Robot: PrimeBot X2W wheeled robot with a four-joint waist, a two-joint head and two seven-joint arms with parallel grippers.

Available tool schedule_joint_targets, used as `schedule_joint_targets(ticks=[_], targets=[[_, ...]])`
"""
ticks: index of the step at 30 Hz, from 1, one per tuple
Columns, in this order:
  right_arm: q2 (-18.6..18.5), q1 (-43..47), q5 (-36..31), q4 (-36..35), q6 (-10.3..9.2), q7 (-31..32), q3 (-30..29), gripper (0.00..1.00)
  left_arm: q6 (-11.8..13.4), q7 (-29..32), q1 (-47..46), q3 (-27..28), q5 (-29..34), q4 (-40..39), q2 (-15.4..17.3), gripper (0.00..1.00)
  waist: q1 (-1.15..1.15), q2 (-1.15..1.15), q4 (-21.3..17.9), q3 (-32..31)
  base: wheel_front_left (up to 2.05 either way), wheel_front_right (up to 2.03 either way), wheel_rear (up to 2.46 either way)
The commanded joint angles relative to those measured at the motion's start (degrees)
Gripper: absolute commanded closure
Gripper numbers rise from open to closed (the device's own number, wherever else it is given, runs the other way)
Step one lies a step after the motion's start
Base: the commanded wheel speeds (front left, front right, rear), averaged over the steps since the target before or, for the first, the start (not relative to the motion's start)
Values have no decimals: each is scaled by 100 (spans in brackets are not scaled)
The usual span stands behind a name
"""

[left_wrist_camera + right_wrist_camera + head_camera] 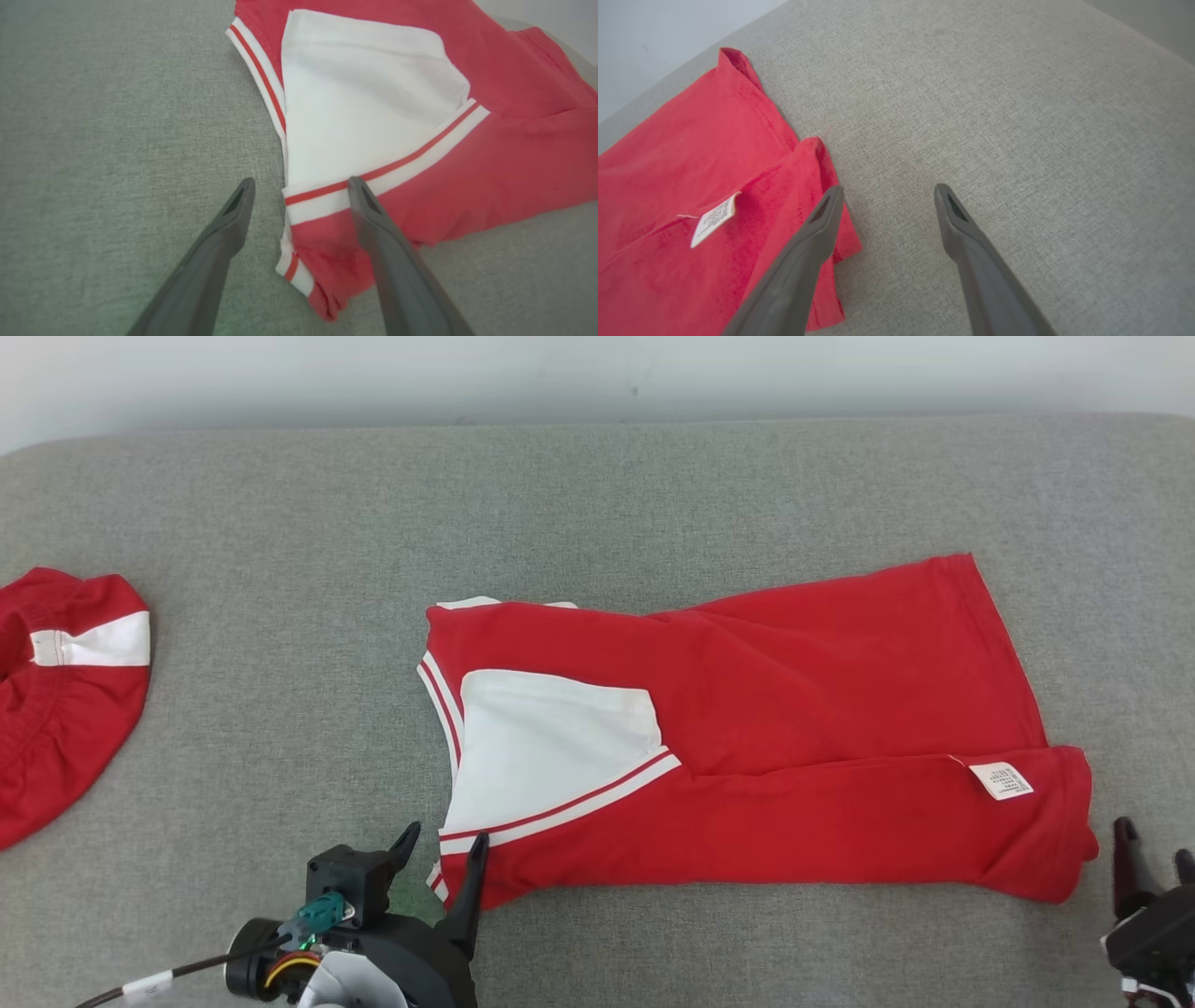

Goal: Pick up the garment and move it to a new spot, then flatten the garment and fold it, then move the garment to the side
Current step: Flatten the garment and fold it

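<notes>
Two spread, empty hands, left hand (446,835) and right hand (1154,840), bracket the garment (794,709), lying crosswise, neckline (560,807) left.

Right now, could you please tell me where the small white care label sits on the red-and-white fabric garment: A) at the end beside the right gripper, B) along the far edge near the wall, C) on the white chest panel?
A: the small white care label lies on the red-and-white fabric garment at the end beside the open right gripper.
</notes>
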Motion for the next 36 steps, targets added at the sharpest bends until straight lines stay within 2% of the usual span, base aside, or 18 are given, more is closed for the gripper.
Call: schedule_joint_targets(ticks=[1, 7, 13, 14, 16, 21, 29, 30, 31, 32, 36], targets=[[16, -65, -50, 99, -14, 63, 50, 0, 115, 133, 96, -9, -16, 25, -20, 0, 1, 0, -8, 11, 0, 0, 0], [15, -189, -156, 405, -14, 159, 190, 0, 425, 606, 184, -76, -114, 13, -38, 0, 1, 0, -28, 48, 0, 0, 0], [14, -248, -142, 458, -14, 135, 300, 0, 618, 842, 244, -65, -177, -29, -13, 0, 1, 0, -36, 67, 0, 0, 0], [16, -252, -164, 458, -14, 164, 342, 0, 617, 909, 263, -77, -222, -25, -4, 8, 1, 0, -41, 72, 0, 0, 0], [15, -283, -179, 471, -14, 300, 446, 0, 580, 1149, 331, -156, -322, -36, 14, 100, 1, 0, -53, 82, 0, 0, 0], [17, -327, -272, 511, -14, 691, 438, 0, 494, 1353, 411, -223, -428, -135, 48, 100, 1, 0, -45, 87, 0, 0, 0], [31, -621, -284, 728, -13, 1077, 586, 0, 463, 1278, 344, -152, -457, -228, 124, 100, 1, 0, 0, 152, 0, 0, 0], [37, -637, -298, 755, -13, 1169, 649, 13, 461, 1285, 330, -152, -460, -229, 130, 100, 1, 0, 9, 157, 0, 0, 0], [43, -645, -310, 753, -8, 1251, 716, 69, 457, 1296, 317, -153, -466, -232, 135, 100, 1, 0, 20, 160, 0, 0, 0], [48, -644, -322, 723, 0, 1308, 772, 100, 465, 1308, 313, -150, -477, -242, 143, 100, 1, 0, 30, 159, 0, 0, 0], [32, -512, -293, 432, -1, 1382, 757, 100, 383, 1325, 415, -151, -566, -388, 161, 100, 1, 0, 71, 112, 0, 0, 0]])
